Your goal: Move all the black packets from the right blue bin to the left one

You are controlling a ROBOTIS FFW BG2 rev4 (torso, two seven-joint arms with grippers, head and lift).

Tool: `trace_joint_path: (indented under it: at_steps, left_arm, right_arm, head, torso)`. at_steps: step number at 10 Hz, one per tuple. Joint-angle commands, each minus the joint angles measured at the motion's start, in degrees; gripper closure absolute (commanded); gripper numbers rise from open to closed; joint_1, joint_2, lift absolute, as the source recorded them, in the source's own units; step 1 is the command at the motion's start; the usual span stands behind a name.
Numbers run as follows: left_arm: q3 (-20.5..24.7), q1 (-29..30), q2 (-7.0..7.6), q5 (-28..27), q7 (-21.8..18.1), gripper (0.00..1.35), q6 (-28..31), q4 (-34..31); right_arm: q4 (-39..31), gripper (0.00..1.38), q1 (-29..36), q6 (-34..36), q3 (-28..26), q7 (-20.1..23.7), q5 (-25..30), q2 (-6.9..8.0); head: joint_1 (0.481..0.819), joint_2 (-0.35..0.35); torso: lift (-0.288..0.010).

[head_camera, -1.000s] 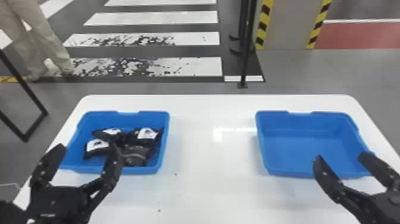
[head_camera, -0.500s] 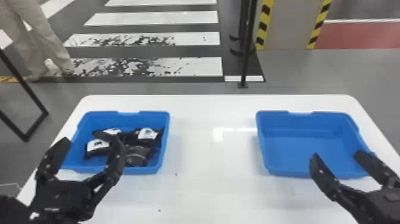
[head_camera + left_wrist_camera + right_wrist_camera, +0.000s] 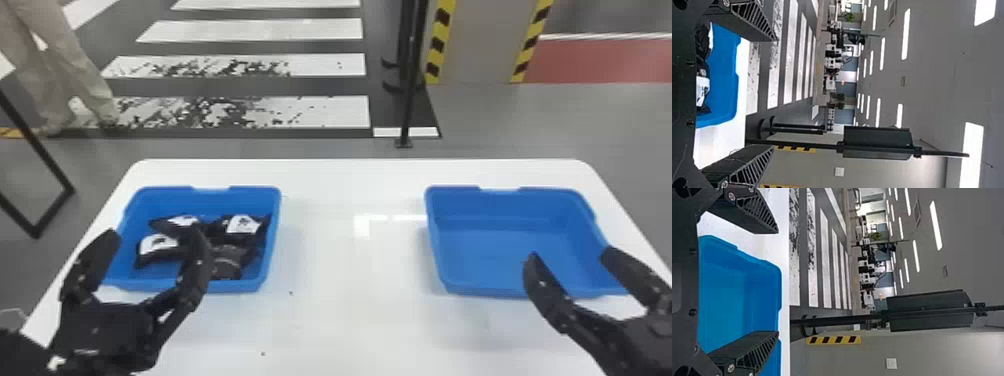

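My left gripper (image 3: pixel 152 239) stands open over the front of the left blue bin (image 3: pixel 273 235), where several black packets (image 3: pixel 159 250) with white labels lie in a heap. One finger partly covers the heap. Open as well, my right gripper (image 3: pixel 570 255) is at the front edge of the right blue bin (image 3: pixel 435 250), whose visible floor is bare. The left wrist view has the left gripper (image 3: pixel 774 93) with nothing between its fingers and packets (image 3: pixel 702 91) beside the bin wall (image 3: pixel 730 86). In the right wrist view the right gripper (image 3: pixel 778 282) holds nothing.
Both bins stand on a white table (image 3: pixel 350 260) with a wide gap between them. Beyond its far edge a black pole (image 3: pixel 411 85) rises from the floor. A dark metal frame (image 3: pixel 55 175) stands on the floor at the left.
The left gripper has shifted a little to the right and up in the head view. The right gripper has moved slightly left and up in the head view. The packets have kept their places.
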Motion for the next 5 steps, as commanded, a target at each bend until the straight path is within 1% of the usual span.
trace_joint_path:
  at_steps: [1,3,5]
  left_arm:
    - [-0.9,-0.8,0.51,0.0,0.0,0.06,0.5,0.6]
    - [-0.6,-0.8,0.24,0.0,0.0,0.06,0.0,0.6]
    - [-0.6,-0.8,0.24,0.0,0.0,0.06,-0.3,0.6]
  right_arm:
    - [-0.4,0.12,0.0,0.0,-0.1,0.0,0.8,0.08]
    - [-0.5,0.12,0.4,0.0,-0.5,-0.1,0.8,0.08]
    - [-0.6,0.12,0.4,-0.2,-0.4,-0.3,0.9,0.08]
  head:
    - [0.695,0.035]
    - [0.695,0.014]
    - [0.695,0.013]
  torso:
    - [-0.140]
    - [-0.140]
    - [-0.140]
